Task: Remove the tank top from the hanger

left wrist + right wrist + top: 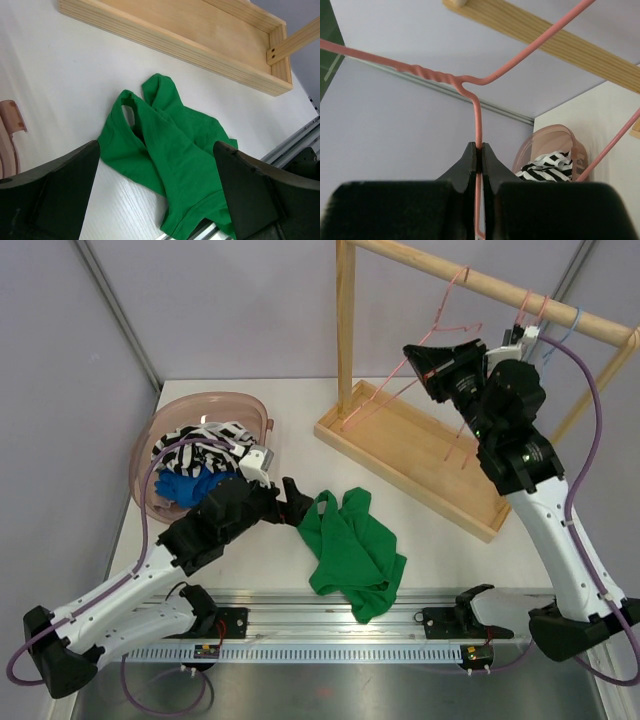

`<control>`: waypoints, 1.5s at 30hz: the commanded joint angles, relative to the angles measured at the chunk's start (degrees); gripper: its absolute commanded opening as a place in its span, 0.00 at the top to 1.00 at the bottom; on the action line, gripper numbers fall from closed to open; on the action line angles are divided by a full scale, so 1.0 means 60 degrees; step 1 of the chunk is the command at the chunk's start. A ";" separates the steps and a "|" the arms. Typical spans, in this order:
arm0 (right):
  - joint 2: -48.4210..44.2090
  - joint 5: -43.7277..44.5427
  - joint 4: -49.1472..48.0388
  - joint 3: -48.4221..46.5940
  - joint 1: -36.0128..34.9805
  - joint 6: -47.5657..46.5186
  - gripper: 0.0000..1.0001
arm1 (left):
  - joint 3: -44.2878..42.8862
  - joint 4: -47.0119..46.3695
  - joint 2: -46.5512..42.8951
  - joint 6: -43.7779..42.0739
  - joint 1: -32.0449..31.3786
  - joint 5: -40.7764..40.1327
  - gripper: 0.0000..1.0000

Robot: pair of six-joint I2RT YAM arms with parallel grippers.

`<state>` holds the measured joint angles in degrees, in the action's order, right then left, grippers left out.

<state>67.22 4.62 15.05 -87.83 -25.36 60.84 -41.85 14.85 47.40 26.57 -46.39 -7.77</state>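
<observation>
**Green top off the hanger, lying on the table**

The tank top point(350, 550) lay crumpled on the table point(290, 410), bright green, with its straps toward the left gripper point(303, 505). That gripper's fingers point(65, 185) stood wide apart, framing the cloth, perhaps just clear of it. The right gripper point(479, 155) pinched the pink wire hanger point(476, 110).

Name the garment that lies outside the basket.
The green tank top, crumpled on the table beside the open left tool; the striped garment and the blue garment sit in the pink basket.
</observation>
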 commanded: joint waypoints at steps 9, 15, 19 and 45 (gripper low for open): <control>0.2242 -0.1928 0.1373 -0.3173 0.1839 0.1095 1.00 | -0.0130 0.0454 -0.0648 -0.0297 0.0012 0.0108 0.01; 0.2201 -0.1328 0.1652 -0.2840 0.1928 0.1241 1.00 | -0.0072 0.0513 -0.0663 -0.0239 0.0012 0.0240 0.01; 0.1907 -0.1122 0.1461 -0.2354 0.1928 0.1301 0.99 | -0.0043 0.0542 -0.0649 -0.0151 0.0012 0.0387 0.01; -0.1140 -0.2792 0.3715 -0.1429 0.1913 -0.3322 0.01 | -0.1227 0.0689 0.2716 0.0670 -0.2461 -0.1150 0.01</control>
<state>61.60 -11.22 31.88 -93.76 -13.98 52.29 -44.18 20.60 60.07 29.26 -58.72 -9.91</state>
